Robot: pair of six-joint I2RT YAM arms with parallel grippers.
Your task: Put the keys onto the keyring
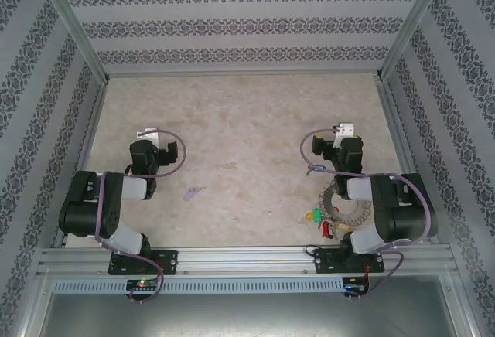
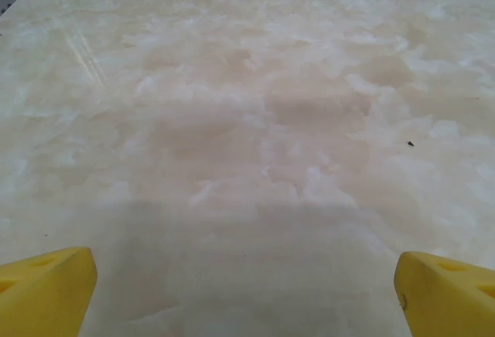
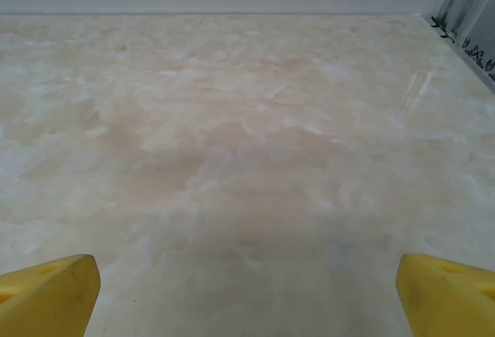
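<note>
Left of centre: lilac key [image 1: 192,192] axis near-left to far-right | left tool [image 2: 247,291], right tool [image 3: 247,294] spread wide, empty

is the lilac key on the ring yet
Off. The lilac key lies alone on the table, well left of the ring, touching nothing.

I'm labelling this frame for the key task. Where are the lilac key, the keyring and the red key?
lilac key [image 1: 192,192]: top external view, its middle.
keyring [image 1: 346,219]: top external view, the uncovered near rim.
red key [image 1: 328,231]: top external view, its red head.
</note>
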